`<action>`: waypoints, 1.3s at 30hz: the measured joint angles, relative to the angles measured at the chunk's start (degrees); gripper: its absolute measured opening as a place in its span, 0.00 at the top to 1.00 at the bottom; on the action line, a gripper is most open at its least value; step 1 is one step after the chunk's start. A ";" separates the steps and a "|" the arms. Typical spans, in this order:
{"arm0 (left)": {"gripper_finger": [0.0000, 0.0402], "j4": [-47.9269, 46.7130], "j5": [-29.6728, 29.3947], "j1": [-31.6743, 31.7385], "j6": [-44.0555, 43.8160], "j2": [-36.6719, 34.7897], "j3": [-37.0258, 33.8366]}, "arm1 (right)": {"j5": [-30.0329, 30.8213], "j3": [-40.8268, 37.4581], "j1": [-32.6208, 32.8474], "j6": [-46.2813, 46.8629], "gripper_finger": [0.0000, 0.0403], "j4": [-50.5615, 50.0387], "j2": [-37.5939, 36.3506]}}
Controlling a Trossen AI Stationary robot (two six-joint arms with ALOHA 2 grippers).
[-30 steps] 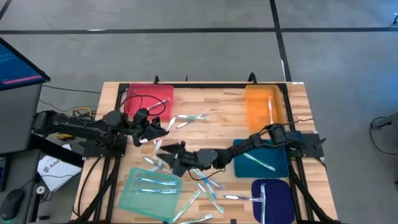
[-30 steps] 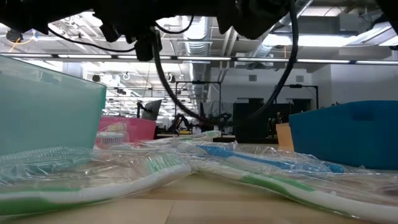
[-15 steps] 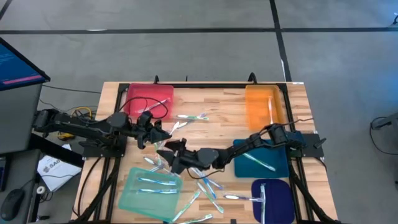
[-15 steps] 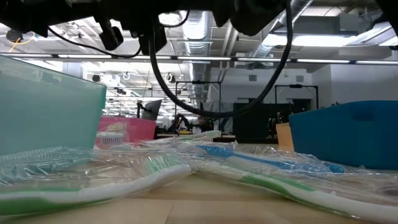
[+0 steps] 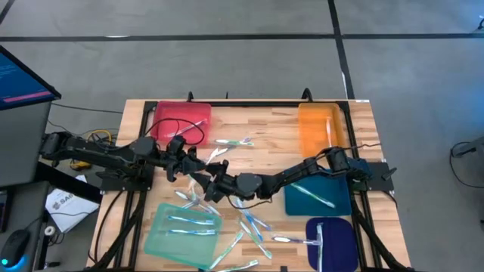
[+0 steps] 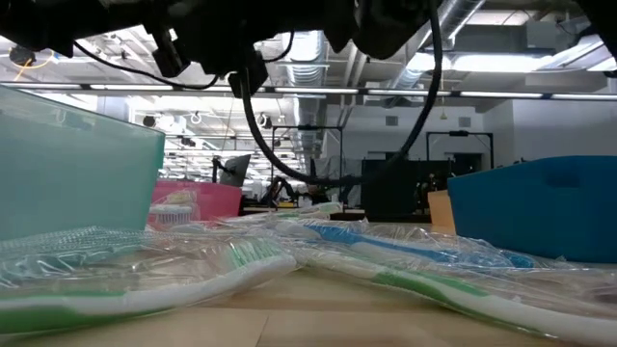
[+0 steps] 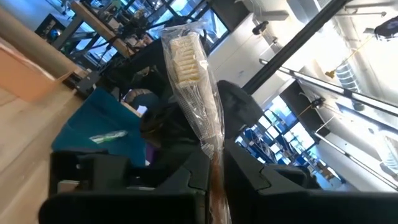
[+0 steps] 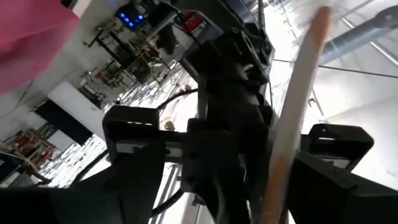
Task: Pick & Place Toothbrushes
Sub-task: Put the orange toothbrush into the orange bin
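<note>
The two grippers meet mid-table, nearer its left edge; a mistimed release could drop the wrapped toothbrush (image 7: 189, 87). The left gripper (image 5: 190, 161) is clamped on its handle, head raised. The right gripper (image 5: 214, 187) reaches across, angled at it; its jaws are still partly open.

A robotics lab or industrial workshop: bare grey concrete floor (image 5: 227, 53), exposed ceiling ducts (image 6: 318, 43) and strip lights, a wooden worktop (image 5: 265, 121) on black framing, a monitor (image 5: 23, 75) alongside.
</note>
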 joint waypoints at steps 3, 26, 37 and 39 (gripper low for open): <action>0.96 0.39 0.02 0.02 0.07 -0.05 0.00 | -0.02 0.00 0.17 -0.01 0.30 -0.20 -0.02; 0.96 0.01 -0.31 0.07 0.44 0.00 0.00 | 0.73 0.00 1.05 2.06 0.75 1.29 -0.02; 0.89 -0.09 -0.99 0.11 0.55 0.04 0.00 | 4.08 0.04 1.41 3.35 0.92 0.98 -0.02; 0.84 0.08 -1.04 0.11 0.62 0.04 0.00 | 4.55 0.02 1.37 3.33 0.91 0.96 -0.02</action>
